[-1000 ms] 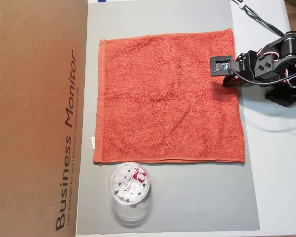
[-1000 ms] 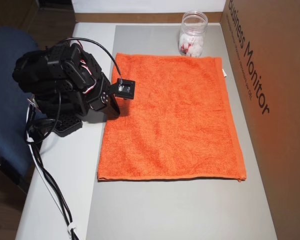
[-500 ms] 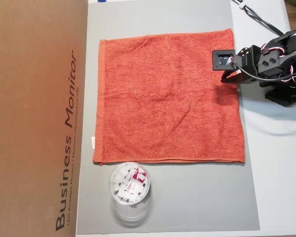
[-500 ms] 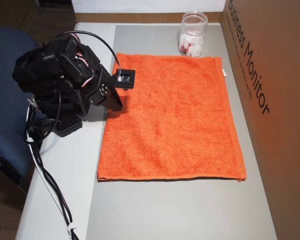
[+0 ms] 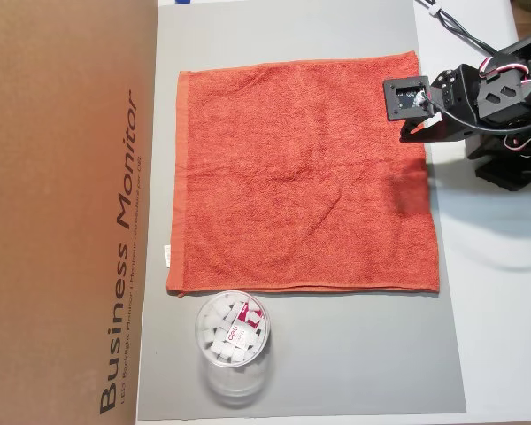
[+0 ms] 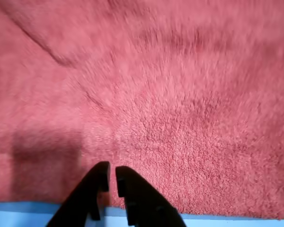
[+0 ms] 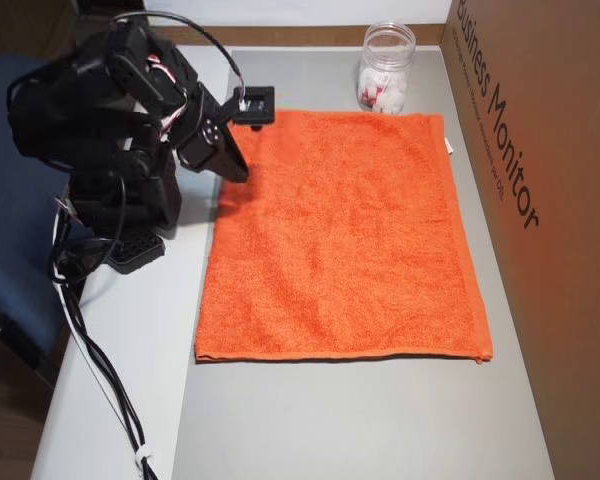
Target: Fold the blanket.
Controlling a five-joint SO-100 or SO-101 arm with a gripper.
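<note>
Lying flat on the grey mat, the blanket: soft, light, floppy terry. Best pinched at a hemmed corner. Fingers nearly shut, holding nothing, above its edge.

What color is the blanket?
Orange-red. The blanket shows best in an overhead view, lying flat on the grey mat.
</note>
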